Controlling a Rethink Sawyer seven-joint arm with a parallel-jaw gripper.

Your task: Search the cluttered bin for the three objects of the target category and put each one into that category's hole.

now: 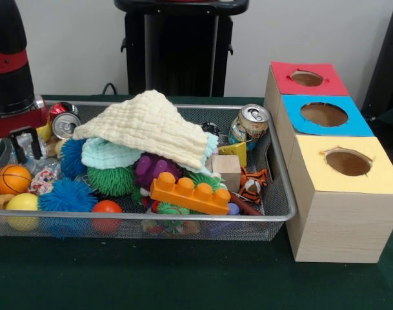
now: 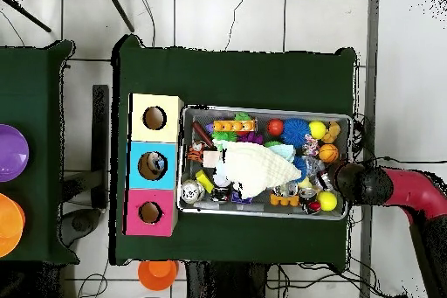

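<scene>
A: What is sitting nearest in the wire bin?
B: An orange block, with a cream cloth draping the pile behind it.
A: And the jaws?
B: The gripper is hanging over the bin's left end, jaws slightly parted, gripping nothing.
A: The holes?
B: The hole box is standing at the surface's right edge.

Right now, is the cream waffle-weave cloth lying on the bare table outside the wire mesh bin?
No: the cream waffle-weave cloth is draped over the pile of toys inside the wire mesh bin, not on the table.
</scene>
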